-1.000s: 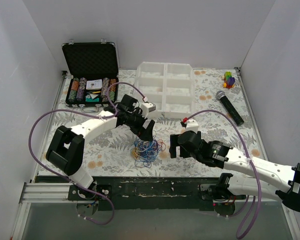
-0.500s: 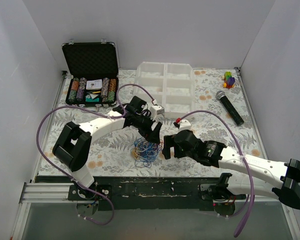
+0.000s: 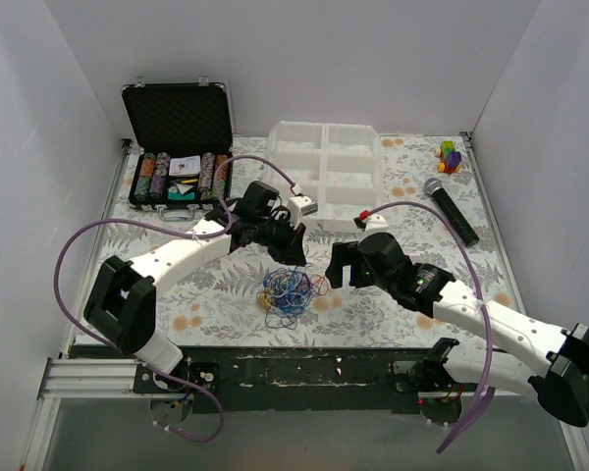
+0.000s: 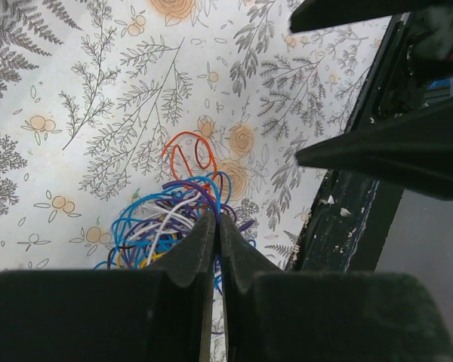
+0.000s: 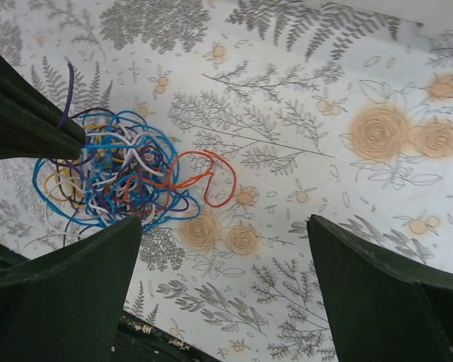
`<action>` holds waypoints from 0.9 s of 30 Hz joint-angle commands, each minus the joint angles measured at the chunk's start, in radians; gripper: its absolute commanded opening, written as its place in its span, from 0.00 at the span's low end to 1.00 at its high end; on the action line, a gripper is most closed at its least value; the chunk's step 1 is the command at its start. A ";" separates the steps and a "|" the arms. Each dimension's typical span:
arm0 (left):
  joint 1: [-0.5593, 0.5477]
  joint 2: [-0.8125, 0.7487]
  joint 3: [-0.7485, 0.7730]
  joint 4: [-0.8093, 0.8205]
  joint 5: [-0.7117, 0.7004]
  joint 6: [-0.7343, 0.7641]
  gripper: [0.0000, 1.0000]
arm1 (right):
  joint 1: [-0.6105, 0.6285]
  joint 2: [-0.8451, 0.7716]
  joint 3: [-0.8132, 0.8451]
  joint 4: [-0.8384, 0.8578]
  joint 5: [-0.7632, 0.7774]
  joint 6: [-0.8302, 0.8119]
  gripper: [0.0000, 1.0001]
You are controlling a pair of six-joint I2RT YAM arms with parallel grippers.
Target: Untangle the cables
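Observation:
The cables lie as a fist-sized tangle of blue, purple, white, yellow and orange loops on the floral tablecloth, near the front edge. My left gripper sits at the far upper edge of the tangle. In the left wrist view its jaws are shut, with a blue and a purple strand of the cables pinched at the tips. An orange loop sticks out beyond the tangle. My right gripper hovers just right of the tangle. It is open and empty, with the cables to its left.
An open black case of poker chips stands at the back left. A white compartment tray is at the back centre. A microphone and a coloured block toy lie at the back right. The black table rail runs close to the tangle.
My left gripper has closed on strands at the tangle's top and drawn back slightly. My right arm swung in toward the tangle, then backed off toward the back and to the right, still open.

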 commanded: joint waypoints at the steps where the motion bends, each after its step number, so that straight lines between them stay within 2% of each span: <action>1: 0.002 -0.109 0.046 -0.047 -0.003 -0.010 0.00 | 0.022 0.045 -0.035 0.175 -0.134 -0.055 1.00; 6: 0.003 -0.171 0.087 -0.124 0.000 -0.011 0.01 | 0.052 0.062 -0.044 0.304 -0.174 -0.113 1.00; 13: 0.003 -0.189 0.097 -0.202 0.028 0.024 0.06 | 0.071 0.076 0.005 0.376 -0.192 -0.182 1.00; 24: 0.005 -0.241 0.163 -0.322 0.082 0.062 0.12 | 0.080 0.166 -0.053 0.626 -0.201 -0.138 1.00; 27: 0.005 -0.245 0.181 -0.360 0.059 0.077 0.11 | 0.078 0.217 -0.049 0.667 -0.211 -0.132 1.00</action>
